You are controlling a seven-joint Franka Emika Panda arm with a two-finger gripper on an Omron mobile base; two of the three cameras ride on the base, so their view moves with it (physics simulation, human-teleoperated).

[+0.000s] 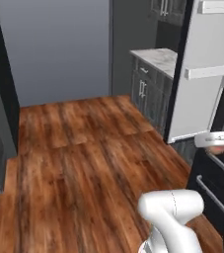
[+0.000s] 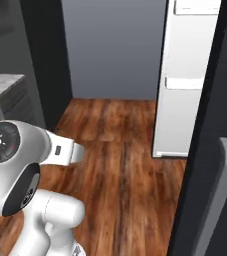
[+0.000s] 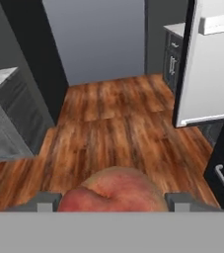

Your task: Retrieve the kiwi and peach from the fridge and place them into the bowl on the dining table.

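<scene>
Currently, left base view: end effector (image 1: 217, 144) is reaching right beside the open fridge (image 1: 202, 74) door.
Right base view: wooden floor (image 2: 120, 150) is stretching ahead.
Hand view: fingers (image 3: 182, 201) are gripping the peach (image 3: 114, 192), sitting directly between them.

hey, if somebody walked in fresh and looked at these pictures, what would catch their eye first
Probably the peach, big and pinkish-red at the bottom of the hand view, sitting between the gripper's fingertips. Next, the fridge's open door, white inside, standing over the wood floor at right in the left base view.
</scene>
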